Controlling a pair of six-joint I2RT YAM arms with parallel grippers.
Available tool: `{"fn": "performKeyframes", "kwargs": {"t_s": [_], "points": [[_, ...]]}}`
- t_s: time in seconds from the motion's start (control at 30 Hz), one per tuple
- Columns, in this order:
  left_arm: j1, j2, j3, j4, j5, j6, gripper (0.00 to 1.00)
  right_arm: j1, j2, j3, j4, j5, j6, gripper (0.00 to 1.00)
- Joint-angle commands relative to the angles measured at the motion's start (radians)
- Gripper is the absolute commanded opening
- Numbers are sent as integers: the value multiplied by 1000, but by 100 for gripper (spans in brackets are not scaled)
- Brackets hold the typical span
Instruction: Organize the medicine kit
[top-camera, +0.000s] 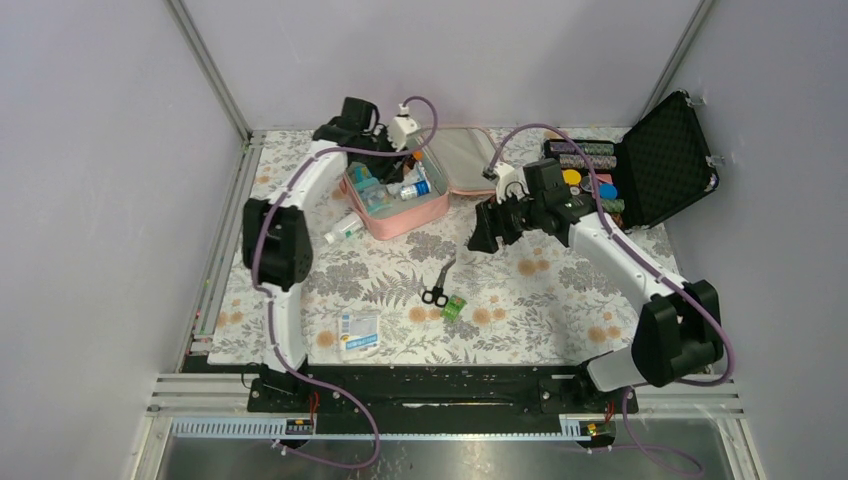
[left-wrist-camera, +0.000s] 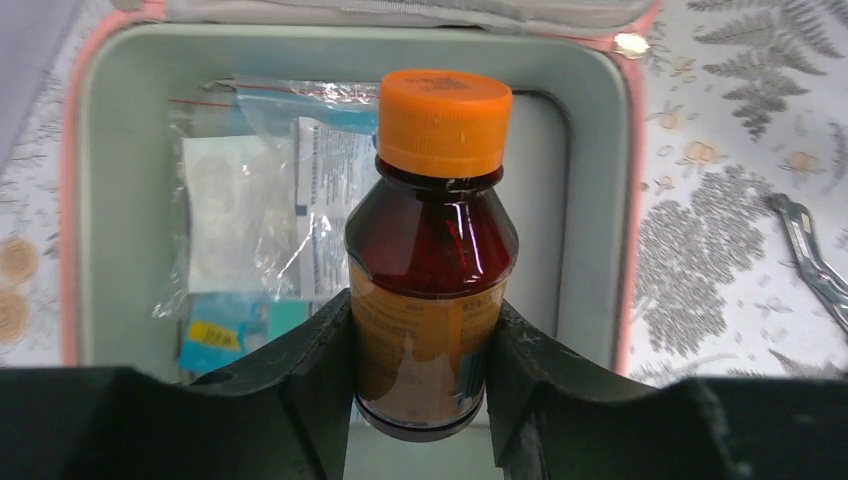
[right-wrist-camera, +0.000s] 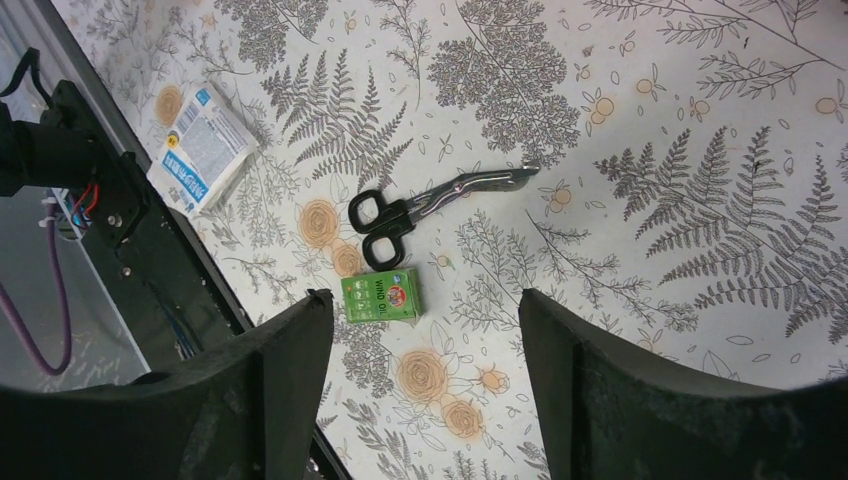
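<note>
Near edge: my two arms rise from their bases and reach away over the fern-patterned table (top-camera: 560, 300). Closest to the bases lie a white and blue sachet (top-camera: 359, 329), a small green box (right-wrist-camera: 380, 295) and black-handled scissors (right-wrist-camera: 425, 205), the box just beside the scissor handles. Mid-field, right: my right arm bends inward at the elbow, and its pincer (right-wrist-camera: 425, 297) hangs above box and scissors with the fingers spread wide and nothing between them. Mid-field, left: my left arm stretches forward and folds down over the medicine kit (top-camera: 432, 211), which sits at the far left-centre of the table with its grey-lined lid (top-camera: 465, 160) thrown back flat to its right. A small clear bottle (top-camera: 343, 229) lies on the table against the kit's near left corner. My left pincer (left-wrist-camera: 425, 340) pinches a brown bottle (left-wrist-camera: 430, 240) with an orange cap by its labelled lower body, held upright over the kit's open interior; whether its base touches the lining I cannot tell. Inside the kit: clear plastic bags (left-wrist-camera: 260, 200) of dressings and sachets, a blue packet with a yellow tag (left-wrist-camera: 215, 335), and a white and blue tube (top-camera: 415, 188). Far right: a black case (top-camera: 665, 160) stands open, chips stacked in its base.
</note>
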Motion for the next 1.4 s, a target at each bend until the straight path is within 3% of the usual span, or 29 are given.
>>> {"fn": "performKeyframes", "kwargs": {"t_s": [0.0,0.37,0.6,0.87,1.03,1.2,1.37], "points": [[-38,124,129,-5,-62,-35,39,5,-71,-34,39,41,-44,76],[-107,202,123,-20,-125,-5,45,5,-54,-18,39,38,-47,76],[-123,175,124,-24,-173,-44,67,5,-36,-9,40,32,-40,76],[-106,33,100,-13,-279,-39,72,5,-28,1,33,27,-36,76],[-48,-144,-86,68,-268,-143,88,5,-24,5,33,23,-36,76],[26,-374,-423,178,-297,-164,88,5,-22,3,34,17,-35,76],[101,-409,-565,177,-367,-149,86,5,-3,11,40,-1,-18,76]]}}
